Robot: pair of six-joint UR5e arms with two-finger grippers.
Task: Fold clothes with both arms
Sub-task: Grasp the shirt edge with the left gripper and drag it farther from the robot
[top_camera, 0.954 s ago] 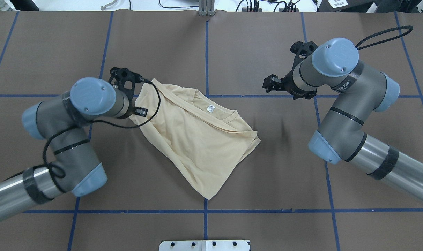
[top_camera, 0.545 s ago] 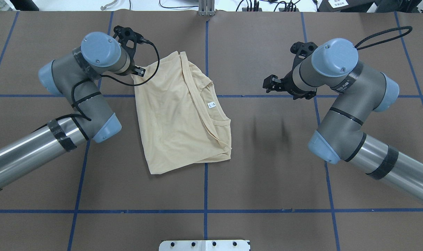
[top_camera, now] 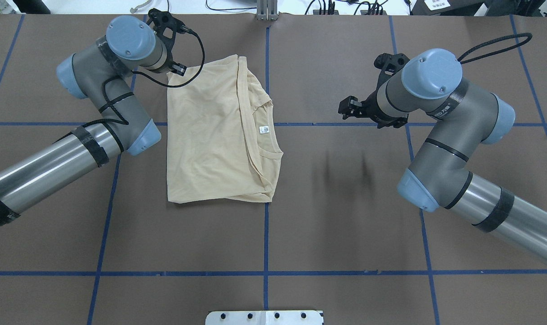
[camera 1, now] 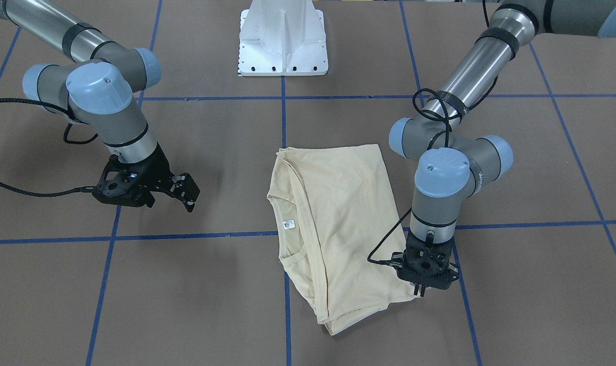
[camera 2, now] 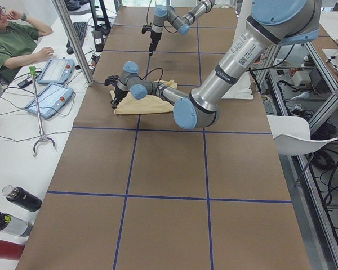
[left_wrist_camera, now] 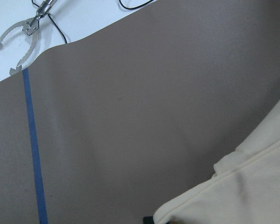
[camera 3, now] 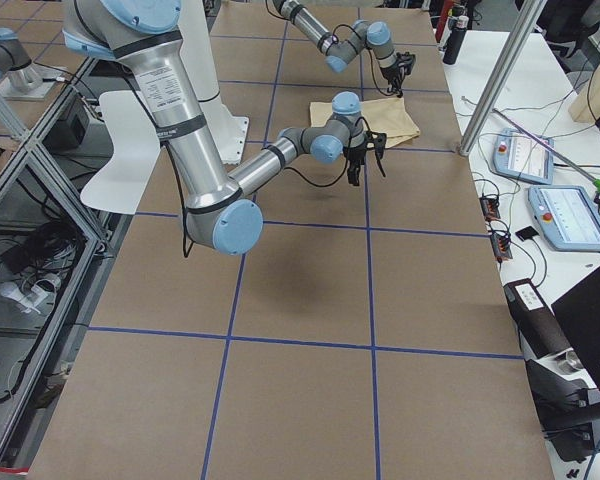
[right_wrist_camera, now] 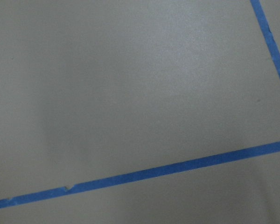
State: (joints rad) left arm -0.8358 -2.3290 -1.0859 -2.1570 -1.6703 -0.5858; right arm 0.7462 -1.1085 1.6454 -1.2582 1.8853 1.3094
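Observation:
The pale cream-yellow shirt (top_camera: 210,135) lies folded on the brown table, left of the centre line, with its ribbed neckline and small white label (top_camera: 264,130) facing right. It also shows in the front view (camera 1: 338,213). No print shows. My left gripper (top_camera: 176,70) is shut on the shirt's far left corner, low at the table; it also shows in the front view (camera 1: 420,292). The left wrist view shows the shirt's hem (left_wrist_camera: 252,186) at the bottom right. My right gripper (top_camera: 347,108) hovers open and empty, well to the right of the shirt, and also shows in the front view (camera 1: 185,193).
The white pedestal base (camera 1: 282,40) stands at the robot's side of the table. Blue tape lines (top_camera: 266,225) grid the brown surface. An operator (camera 2: 11,39), tablets (camera 2: 53,70) and bottles (camera 2: 19,198) are along the far side. Metal tongs (left_wrist_camera: 25,32) lie beyond the table edge.
My left gripper has moved toward the far edge, dragging the shirt's corner. The shirt has swung round from a diagonal lie to square with the grid. The right arm has barely moved.

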